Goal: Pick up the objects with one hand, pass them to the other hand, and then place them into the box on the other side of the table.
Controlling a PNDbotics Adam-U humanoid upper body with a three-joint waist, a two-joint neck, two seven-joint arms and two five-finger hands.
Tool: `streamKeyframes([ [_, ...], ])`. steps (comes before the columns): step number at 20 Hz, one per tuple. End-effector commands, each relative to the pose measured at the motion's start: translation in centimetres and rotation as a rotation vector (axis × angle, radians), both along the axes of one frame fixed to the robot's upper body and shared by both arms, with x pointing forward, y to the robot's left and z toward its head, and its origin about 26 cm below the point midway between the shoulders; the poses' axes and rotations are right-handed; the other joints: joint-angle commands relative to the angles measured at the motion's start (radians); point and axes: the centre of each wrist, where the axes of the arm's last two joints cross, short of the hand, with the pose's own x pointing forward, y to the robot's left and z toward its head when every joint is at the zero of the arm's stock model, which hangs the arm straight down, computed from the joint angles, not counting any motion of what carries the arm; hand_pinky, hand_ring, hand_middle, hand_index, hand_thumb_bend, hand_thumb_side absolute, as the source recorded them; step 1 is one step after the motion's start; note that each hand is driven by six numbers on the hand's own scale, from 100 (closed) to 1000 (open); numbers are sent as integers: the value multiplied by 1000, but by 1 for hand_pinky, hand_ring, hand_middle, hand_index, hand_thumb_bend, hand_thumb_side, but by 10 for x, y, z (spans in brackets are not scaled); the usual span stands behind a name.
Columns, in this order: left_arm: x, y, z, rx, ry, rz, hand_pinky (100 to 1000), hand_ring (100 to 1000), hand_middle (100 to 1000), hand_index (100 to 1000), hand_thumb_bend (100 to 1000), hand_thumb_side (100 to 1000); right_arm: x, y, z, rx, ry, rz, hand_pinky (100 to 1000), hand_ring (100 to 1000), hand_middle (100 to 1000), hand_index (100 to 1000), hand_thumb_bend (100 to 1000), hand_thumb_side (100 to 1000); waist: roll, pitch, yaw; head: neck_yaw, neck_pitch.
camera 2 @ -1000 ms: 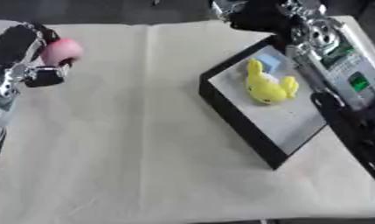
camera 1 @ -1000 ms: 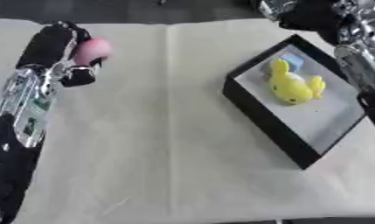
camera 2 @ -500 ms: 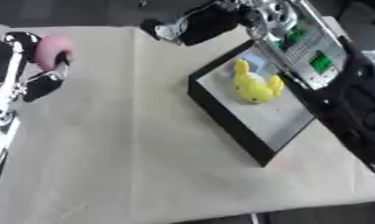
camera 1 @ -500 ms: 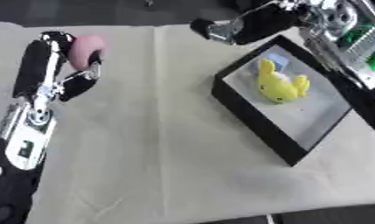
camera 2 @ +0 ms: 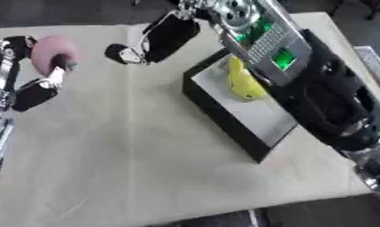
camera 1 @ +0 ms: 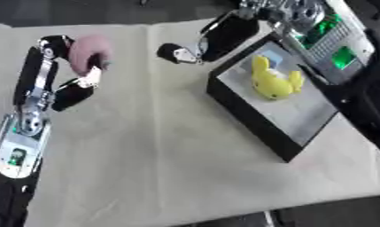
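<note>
Left hand: our left hand (camera 1: pixel 68 73) is up at the far left of the table. Its fingers curl round the pink ball (camera 1: pixel 88 51) and hold it.
Pink ball: it is round, so we see no long side and no way it points. It sits in our left hand, above the cloth (camera 1: pixel 161 155).
Right hand: our right hand (camera 1: pixel 212 37) reaches in from the top, just past the far left corner of the box (camera 1: pixel 251 122). Its fingers look loose and hold nothing. It is well apart from the ball.
Box: black walls, pale floor, on the right side of the table, turned askew.
Yellow toy: the yellow toy (camera 1: pixel 272 82) lies in the far end of the box. Its long side runs roughly from left to right.
Left eye view: we see the whole yellow toy here.
Right eye view: our right arm (camera 2: pixel 301 80) covers part of the toy and the far right of the box.
</note>
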Motion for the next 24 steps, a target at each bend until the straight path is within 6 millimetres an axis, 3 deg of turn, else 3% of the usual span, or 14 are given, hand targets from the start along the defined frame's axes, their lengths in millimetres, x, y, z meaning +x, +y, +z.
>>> streamKeyframes([
  [1, -4, -5, 13, -13, -59, -44, 535, 466, 423, 566, 100, 344, 8, 5, 1, -11, -25, -42, 903, 882, 850, 946, 343, 100, 2, -25, 3, -9, 1],
  [9, -11, -18, 15, 25, -146, -100, 543, 471, 428, 566, 100, 296, 32, 18, -16, -32, 4, -79, 905, 883, 842, 932, 315, 100, -1, -20, 18, -22, -3],
  [19, -14, -29, 16, 22, -190, -123, 541, 470, 427, 563, 100, 285, 48, 29, -32, -63, 73, -62, 913, 886, 838, 931, 312, 100, -8, -16, 28, -35, -14],
  [24, -14, -32, 15, 19, -193, -133, 541, 469, 425, 562, 100, 287, 51, 31, -35, -55, 101, -49, 914, 880, 827, 925, 245, 100, -11, -12, 30, -35, -15],
])
